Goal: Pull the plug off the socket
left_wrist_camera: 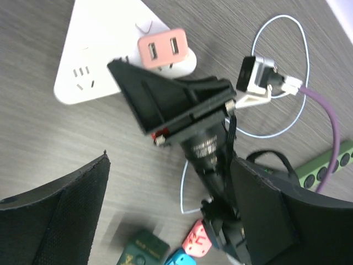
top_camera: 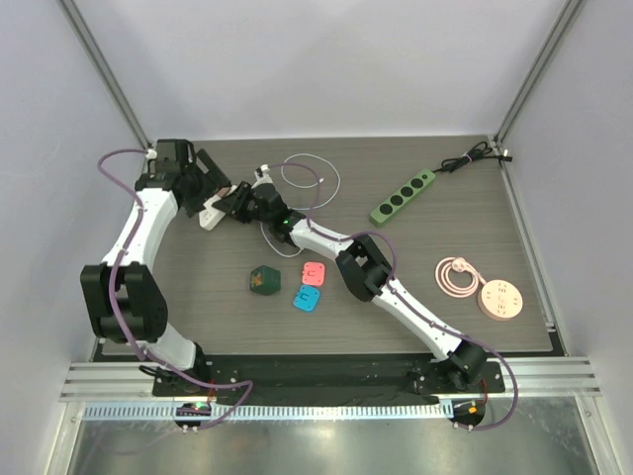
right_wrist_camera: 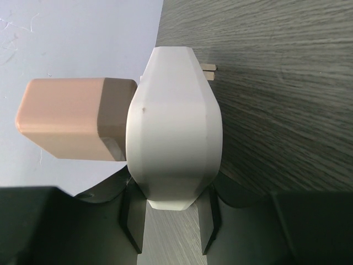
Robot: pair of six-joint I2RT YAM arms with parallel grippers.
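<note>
The pink plug sits in the white socket on the worktop. Right jaws grasp the socket's edge. Left jaws hang released, well above the socket.

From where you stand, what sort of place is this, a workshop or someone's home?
Most likely a robot test cell in a lab: two arms bolted to a table boxed in by blank walls and metal posts, with a power strip, a round socket and a plug as props.
</note>
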